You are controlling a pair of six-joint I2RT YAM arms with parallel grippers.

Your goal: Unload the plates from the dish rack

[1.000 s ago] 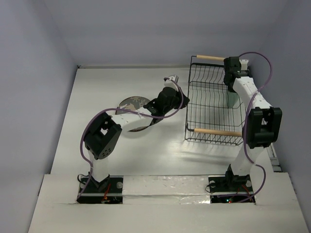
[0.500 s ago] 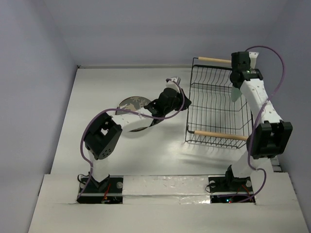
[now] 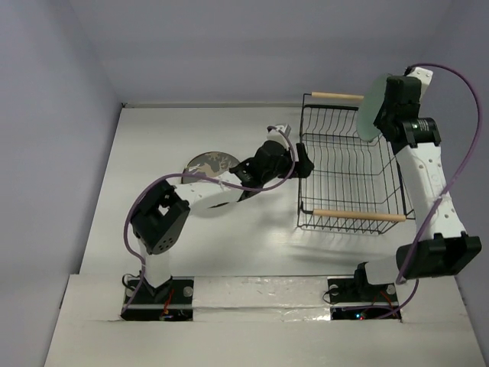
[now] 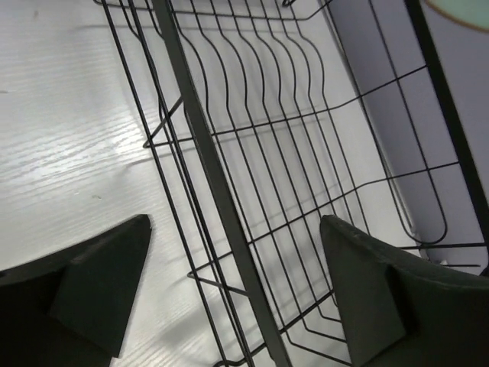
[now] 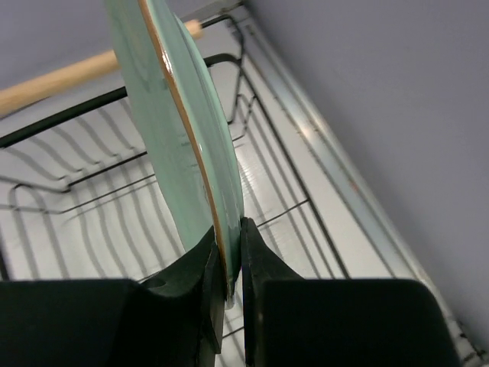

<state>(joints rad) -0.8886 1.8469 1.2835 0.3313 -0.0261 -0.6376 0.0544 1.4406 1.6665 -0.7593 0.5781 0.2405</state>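
Mint-green with a thin brown edge, the round plate (image 3: pixel 372 107) is standing on edge just left of the right claw (image 5: pixel 227 246), whose fingers are pinching its right rim, with the black wire dish rack with pale wooden handles (image 3: pixel 348 172) sitting below that claw. The left claw (image 4: pixel 237 287) is hanging spread wide and gripping nothing, the rack's rim wire running between its fingers. Behind it, a brownish patterned plate (image 3: pixel 208 163) is lying flat on the white desk (image 3: pixel 252 237).

your left jaws: wide apart | dish rack (image 4: pixel 208 149) rim bar runs between them | white surface (image 4: pixel 61 138) underneath | mint plate (image 4: pixel 470 9) peeking top-right
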